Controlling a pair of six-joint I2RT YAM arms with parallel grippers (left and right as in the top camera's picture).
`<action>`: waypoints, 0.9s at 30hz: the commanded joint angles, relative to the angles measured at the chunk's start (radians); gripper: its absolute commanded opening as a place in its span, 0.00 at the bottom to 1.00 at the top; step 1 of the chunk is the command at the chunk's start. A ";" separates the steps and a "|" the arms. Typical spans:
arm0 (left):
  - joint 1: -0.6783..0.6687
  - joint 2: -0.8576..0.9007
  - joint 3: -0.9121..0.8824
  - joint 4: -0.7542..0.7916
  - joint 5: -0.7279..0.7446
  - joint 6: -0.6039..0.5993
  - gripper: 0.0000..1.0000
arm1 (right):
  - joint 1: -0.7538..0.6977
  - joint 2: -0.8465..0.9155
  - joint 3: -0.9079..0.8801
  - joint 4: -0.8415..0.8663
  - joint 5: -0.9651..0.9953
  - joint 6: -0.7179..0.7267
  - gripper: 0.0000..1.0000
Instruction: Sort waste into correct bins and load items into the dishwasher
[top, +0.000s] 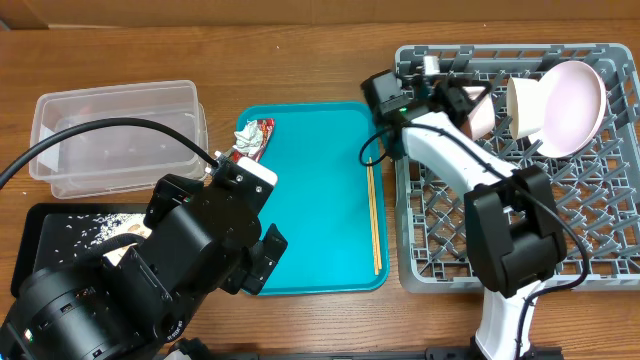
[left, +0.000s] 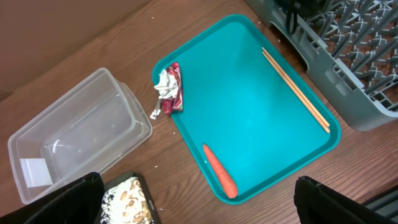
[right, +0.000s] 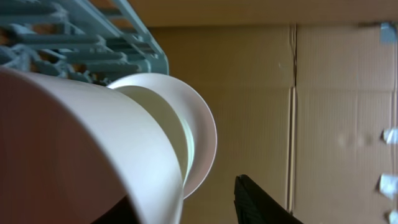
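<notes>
The dish side looks mostly done. The grey dish rack (top: 600, 250) at the right of the overhead view holds a large plate (top: 575, 100) on edge, a cream bowl (top: 524, 105) against it and a pinkish bowl (top: 483, 115) beside that; I cannot pick out a small cup. The right gripper (top: 468, 100) is at the pinkish bowl. In its wrist view one finger (right: 261, 202) stands apart from the bowl's wall and the other is hidden, so I cannot tell whether it has hold.

Beige food scraps (left: 127, 198) lie in the black tray (top: 40, 215) at lower left – that sorting looks finished. The clear tub (left: 74, 143) holds no waste.

Left to do, by my reading: the crumpled wrapper (left: 169, 90) at the teal tray's (left: 249, 112) upper-left corner, the carrot (left: 221, 171) near its lower edge, and the chopsticks (left: 295, 90) along its right rim – all unsorted. The left gripper (left: 196, 199) hangs above the tray, jaws wide apart, holding nothing.
</notes>
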 joint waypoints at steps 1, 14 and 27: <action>0.003 0.002 0.003 0.000 -0.002 0.012 1.00 | 0.034 0.013 0.000 -0.012 -0.052 0.010 0.50; 0.003 0.002 0.003 -0.021 -0.002 0.012 1.00 | 0.069 0.008 0.003 -0.011 -0.026 0.027 1.00; 0.003 0.002 0.003 -0.014 -0.002 0.012 1.00 | 0.116 -0.185 0.069 0.066 -0.172 0.065 1.00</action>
